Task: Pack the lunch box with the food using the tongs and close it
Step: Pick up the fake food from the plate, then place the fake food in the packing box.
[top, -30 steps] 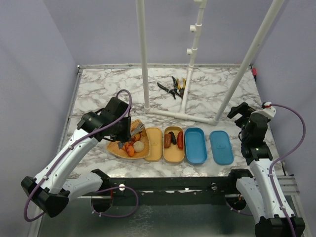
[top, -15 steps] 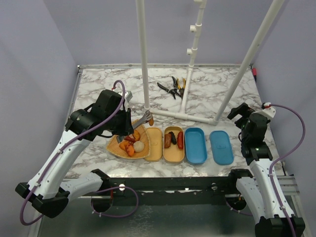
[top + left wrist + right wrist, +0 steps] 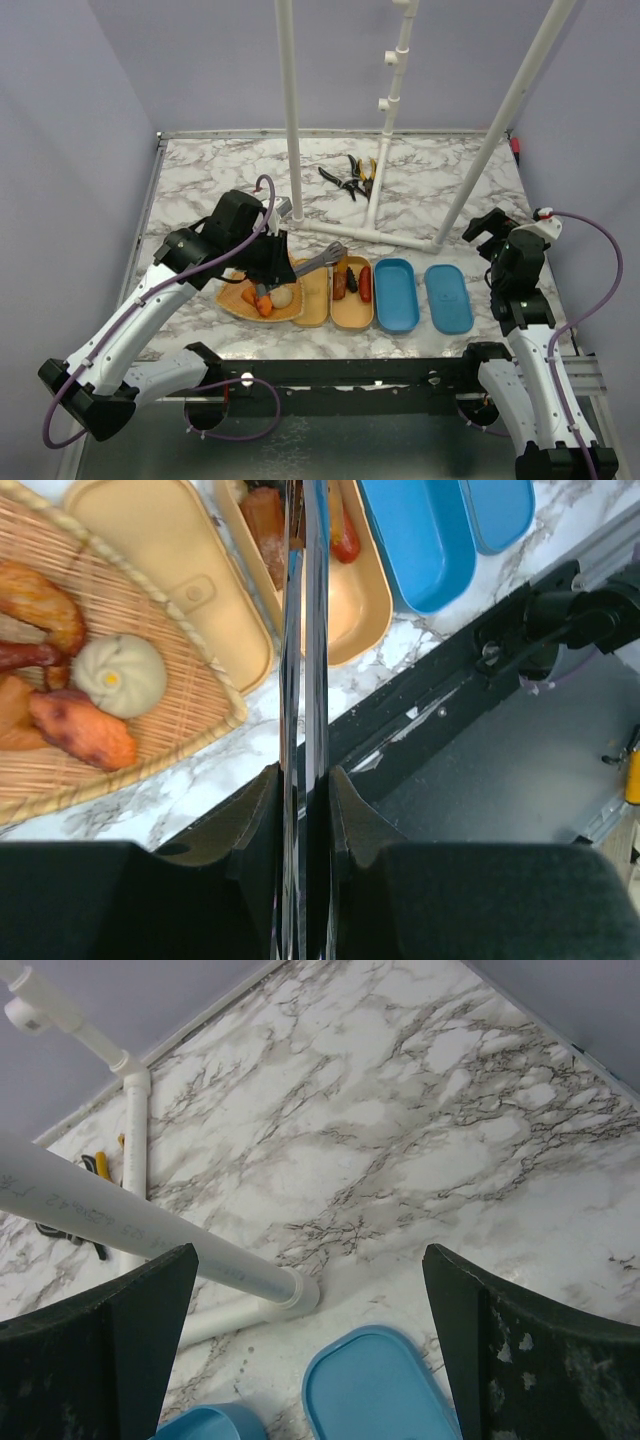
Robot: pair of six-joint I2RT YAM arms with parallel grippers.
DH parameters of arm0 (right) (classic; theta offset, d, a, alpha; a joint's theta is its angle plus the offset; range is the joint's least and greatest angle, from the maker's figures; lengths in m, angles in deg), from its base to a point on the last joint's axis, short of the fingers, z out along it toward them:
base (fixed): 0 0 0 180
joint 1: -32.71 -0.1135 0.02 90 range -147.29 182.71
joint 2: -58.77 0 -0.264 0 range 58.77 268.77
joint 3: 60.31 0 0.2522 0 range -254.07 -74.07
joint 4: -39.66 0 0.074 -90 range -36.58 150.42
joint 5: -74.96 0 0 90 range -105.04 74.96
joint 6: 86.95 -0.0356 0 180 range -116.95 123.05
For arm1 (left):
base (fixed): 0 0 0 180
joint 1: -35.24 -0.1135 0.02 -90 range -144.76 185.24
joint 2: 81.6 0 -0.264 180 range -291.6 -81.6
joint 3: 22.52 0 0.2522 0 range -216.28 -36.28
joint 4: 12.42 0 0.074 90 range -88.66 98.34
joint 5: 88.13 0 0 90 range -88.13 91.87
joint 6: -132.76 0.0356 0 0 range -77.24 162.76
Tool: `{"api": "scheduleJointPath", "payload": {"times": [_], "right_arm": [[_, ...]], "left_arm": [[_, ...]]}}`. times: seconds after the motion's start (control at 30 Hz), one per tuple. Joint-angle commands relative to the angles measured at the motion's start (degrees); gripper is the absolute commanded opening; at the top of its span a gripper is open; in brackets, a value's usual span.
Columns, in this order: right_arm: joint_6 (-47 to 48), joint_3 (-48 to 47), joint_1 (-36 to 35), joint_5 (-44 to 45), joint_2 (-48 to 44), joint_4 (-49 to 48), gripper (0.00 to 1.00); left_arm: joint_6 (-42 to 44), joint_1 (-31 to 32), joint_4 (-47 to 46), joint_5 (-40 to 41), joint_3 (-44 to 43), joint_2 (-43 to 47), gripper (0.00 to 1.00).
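My left gripper (image 3: 276,262) (image 3: 303,780) is shut on the grey metal tongs (image 3: 318,258) (image 3: 304,640), whose two arms are squeezed close together. The tong tips reach over the beige lunch box tray (image 3: 353,312) (image 3: 370,600), which holds dark brown and red sausage pieces (image 3: 352,282) (image 3: 264,518). The tips grip an orange piece. More food lies on the woven plate (image 3: 232,301) (image 3: 170,725): a beige ball (image 3: 282,296) (image 3: 120,675) and orange pieces (image 3: 258,300) (image 3: 80,730). My right gripper (image 3: 490,228) (image 3: 310,1255) hangs open and empty at the right.
A beige lid (image 3: 312,292) (image 3: 160,570) lies left of the tray, a blue container (image 3: 396,293) (image 3: 420,540) and blue lid (image 3: 448,297) (image 3: 385,1385) to its right. Black-and-yellow pliers (image 3: 350,178) and a white pipe frame (image 3: 370,232) (image 3: 150,1235) stand behind.
My left arm lifted the tongs off the woven plate with an orange piece and swung them right, bringing the tips over the beige tray. The right arm stayed still.
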Motion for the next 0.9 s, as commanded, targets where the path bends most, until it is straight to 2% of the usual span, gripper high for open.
{"api": "scheduleJointPath", "payload": {"times": [0.0,0.3,0.43,0.6,0.87], "right_arm": [[-0.81,-1.21,0.14,1.03,-1.08,2.12,1.0],[-1.96,-1.23,0.14,-0.12,0.59,1.73,1.0],[-1.36,-1.47,0.14,0.03,0.44,1.85,1.0],[-0.19,-1.56,0.14,0.82,0.05,2.22,1.0],[0.55,-2.62,0.14,0.82,0.51,2.68,1.0]], "left_arm": [[-4.44,2.71,-8.43,-4.08,5.65,2.73,0.05],[-12.94,12.46,-21.05,-0.67,12.83,3.43,0.05],[-14.01,14.12,-24.46,2.85,12.24,1.33,0.05],[-18.31,16.87,-33.84,4.31,16.5,-0.5,0.05],[-17.15,20.15,-36.47,7.01,15.55,-6.61,0.05]]}}
